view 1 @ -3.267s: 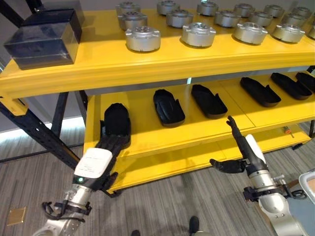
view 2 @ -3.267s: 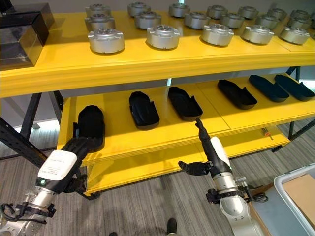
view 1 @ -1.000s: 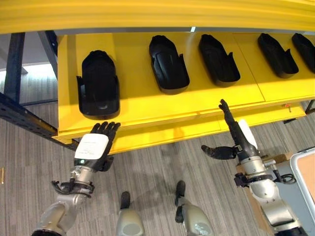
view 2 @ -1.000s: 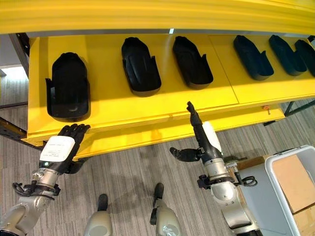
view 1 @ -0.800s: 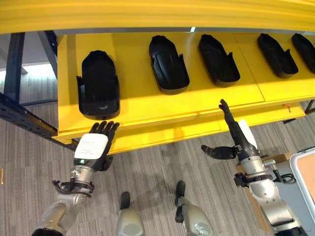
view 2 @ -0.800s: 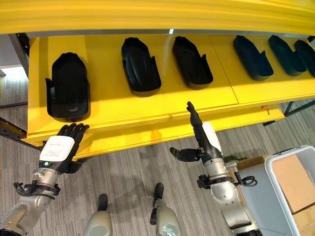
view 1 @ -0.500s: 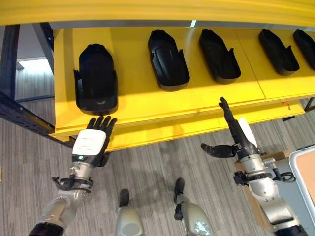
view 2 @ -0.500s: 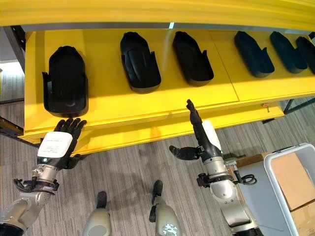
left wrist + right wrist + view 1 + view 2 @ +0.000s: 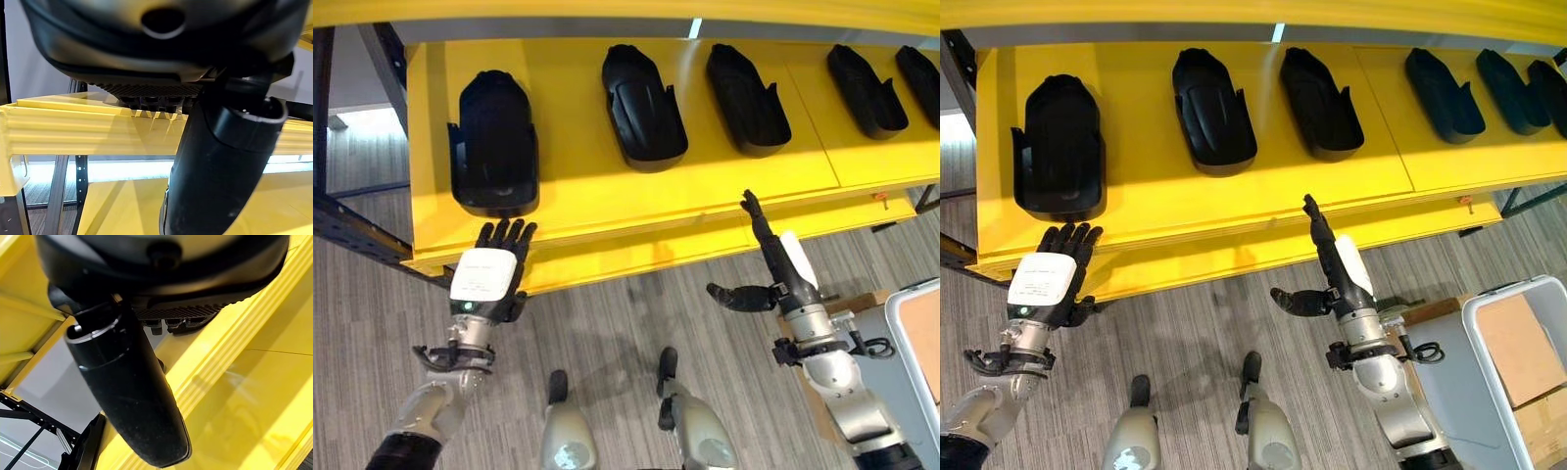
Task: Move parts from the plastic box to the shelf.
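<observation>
Six black parts lie in a row on the yellow shelf (image 9: pixel 607 211), and both our hands hold nothing. Our left hand (image 9: pixel 489 274) sits at the front edge of the shelf, just below the wide part (image 9: pixel 495 142) at the left end. Its fingers (image 9: pixel 505 235) are straight and a little spread, with the tips at the shelf lip. Our right hand (image 9: pixel 773 259) is up in front of the shelf edge, fingers straight and close together, pointing up, thumb sticking out to the side. It touches nothing.

Next along the row come a second part (image 9: pixel 641 93) and a third part (image 9: pixel 746 86), then three more toward the right end. They lie apart from each other.

At the right edge we see a corner of the plastic box (image 9: pixel 1489 323) with something flat and brown (image 9: pixel 1518 352) inside. We cannot see any black parts in it from here.

We think the parts are hard plastic shells — stiff, hollow and likely light. They look smooth, so they may slip. A good place to hold one is across the middle, thumb on one side wall and fingers on the other. The thin raised side tabs might snap, so we would not pull on those.
</observation>
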